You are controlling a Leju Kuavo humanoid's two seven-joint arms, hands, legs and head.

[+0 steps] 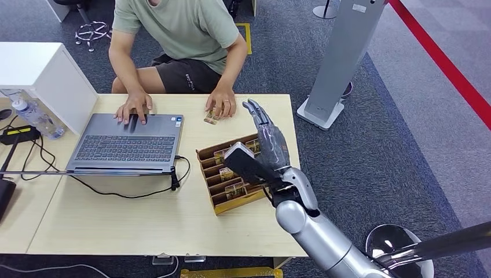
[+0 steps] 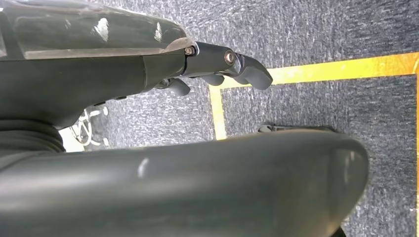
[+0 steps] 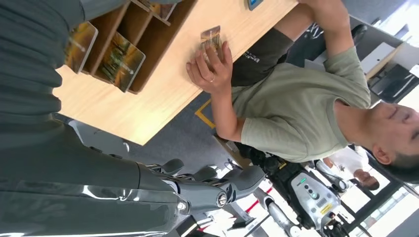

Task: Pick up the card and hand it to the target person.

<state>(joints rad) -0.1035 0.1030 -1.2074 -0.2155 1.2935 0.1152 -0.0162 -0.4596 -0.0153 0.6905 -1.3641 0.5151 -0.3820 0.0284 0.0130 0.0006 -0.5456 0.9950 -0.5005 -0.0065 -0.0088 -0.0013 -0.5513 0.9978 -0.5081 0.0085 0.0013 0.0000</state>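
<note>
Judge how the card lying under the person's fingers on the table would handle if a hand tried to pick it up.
The card looks thin and lies flat on the smooth wooden table, so it would probably be light and hard to get fingers under. Its face looks glossy in the right wrist view, so it may slide rather than lift. The person's hand rests on it, likely pinning it.

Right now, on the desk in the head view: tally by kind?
Laptop: 1
Card box: 1
Loose card, under the person's hand: 1
Water bottle: 1
White box: 1
Black adapter: 1
Total: 6
Cards inside the card box are partly hidden by the right hand, so not counted.
</note>
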